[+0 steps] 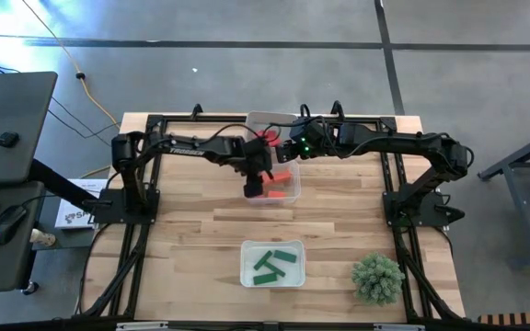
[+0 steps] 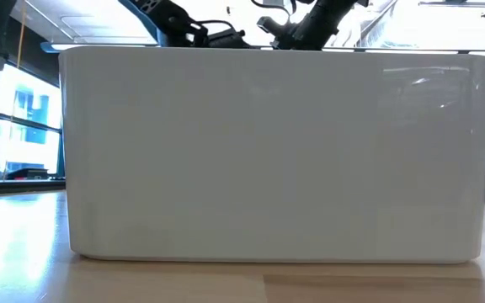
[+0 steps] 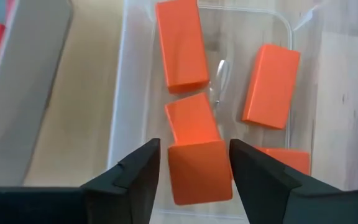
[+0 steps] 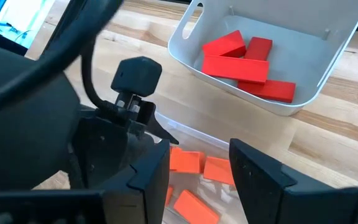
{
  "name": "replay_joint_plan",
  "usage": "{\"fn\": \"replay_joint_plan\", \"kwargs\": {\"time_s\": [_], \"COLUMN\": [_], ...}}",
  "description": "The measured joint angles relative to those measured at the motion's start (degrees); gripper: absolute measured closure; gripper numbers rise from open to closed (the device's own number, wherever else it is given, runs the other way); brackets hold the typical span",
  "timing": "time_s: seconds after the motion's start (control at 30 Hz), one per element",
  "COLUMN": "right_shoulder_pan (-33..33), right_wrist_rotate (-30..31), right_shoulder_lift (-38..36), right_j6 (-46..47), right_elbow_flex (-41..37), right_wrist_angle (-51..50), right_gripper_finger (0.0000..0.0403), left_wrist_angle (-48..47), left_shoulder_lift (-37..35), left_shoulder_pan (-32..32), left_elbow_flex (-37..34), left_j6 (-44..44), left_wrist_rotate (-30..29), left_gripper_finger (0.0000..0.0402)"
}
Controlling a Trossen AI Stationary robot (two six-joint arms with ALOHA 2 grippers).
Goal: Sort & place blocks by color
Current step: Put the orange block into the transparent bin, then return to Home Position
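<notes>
Left gripper (image 3: pixel 193 168) parted around an upright orange block (image 3: pixel 196 160) above the clear tray (image 3: pixel 127 93), three more orange blocks lying inside. Right gripper (image 4: pixel 199 163) hovering close, fingers apart, empty, near white bin (image 4: pixel 303 99) of red blocks (image 4: pixel 235 66).
</notes>
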Motion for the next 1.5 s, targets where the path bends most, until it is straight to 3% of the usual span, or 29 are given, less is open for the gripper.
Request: {"fn": "replay_joint_plan", "kwargs": {"time_s": [0.4,0.8,1.33,1.5], "right_shoulder_pan": [0.0,0.0,0.0,0.0], "right_wrist_rotate": [-0.1,-0.1,-0.1,-0.1], "right_shoulder_lift": [0.0,0.0,0.0,0.0], "right_j6": [-0.6,-2.9,-3.0,-3.0], "right_elbow_flex": [0.0,0.0,0.0,0.0], "right_wrist_angle": [0.0,0.0,0.0,0.2], "right_gripper_finger": [0.0247,0.0247,0.0247,0.0247], "left_wrist_angle": [-10.0,-14.5,-18.7,-16.8], "left_shoulder_lift": [-0.4,-6.9,-25.2,-34.3], "left_shoulder_pan": [0.1,0.4,0.4,0.4], "left_elbow_flex": [5.4,5.4,5.3,1.0], "left_j6": [0.9,0.8,-4.1,-7.6], "left_wrist_rotate": [-1.0,-0.3,-0.3,-0.4], "left_gripper_finger": [0.0218,0.0218,0.0218,0.0218]}}
